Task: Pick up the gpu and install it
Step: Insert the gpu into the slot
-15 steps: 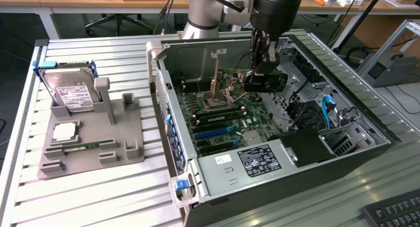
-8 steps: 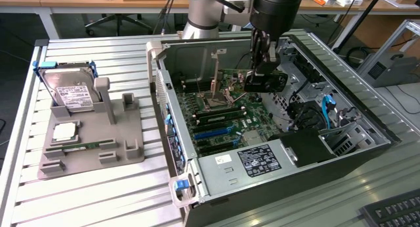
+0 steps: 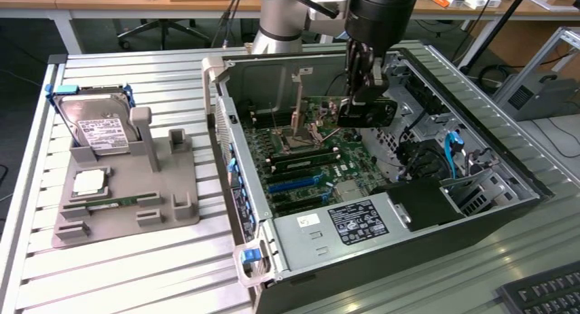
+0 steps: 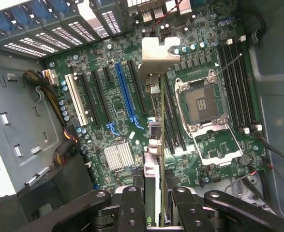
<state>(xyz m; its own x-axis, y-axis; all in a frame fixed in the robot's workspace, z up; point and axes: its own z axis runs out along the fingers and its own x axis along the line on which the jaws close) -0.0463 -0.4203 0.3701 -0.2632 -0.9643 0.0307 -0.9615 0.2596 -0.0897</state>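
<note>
My gripper [image 3: 365,90] hangs inside the open computer case [image 3: 227,124], shut on the gpu [image 3: 367,115]. The card is held on edge above the motherboard [image 3: 303,161], its black face toward the exterior view's right and a green board edge showing beside it. In the wrist view the gpu [image 4: 154,140] runs edge-on away from my gripper [image 4: 154,195], and the black fingers [image 4: 132,205] clamp it from both sides. Its silver end bracket [image 4: 159,53] points at the case's rear slots. The card hovers over the black slots between the blue slot [image 4: 126,92] and the CPU socket [image 4: 204,104].
A grey fixture [image 3: 168,192] at the exterior view's left carries a silver hard drive [image 3: 98,127], a CPU [image 3: 88,183] and a green RAM stick [image 3: 113,202]. The case holds a power supply [image 3: 349,222], blue cables [image 3: 451,154] and a drive cage [image 3: 480,188]. A keyboard [image 3: 544,293] lies nearby.
</note>
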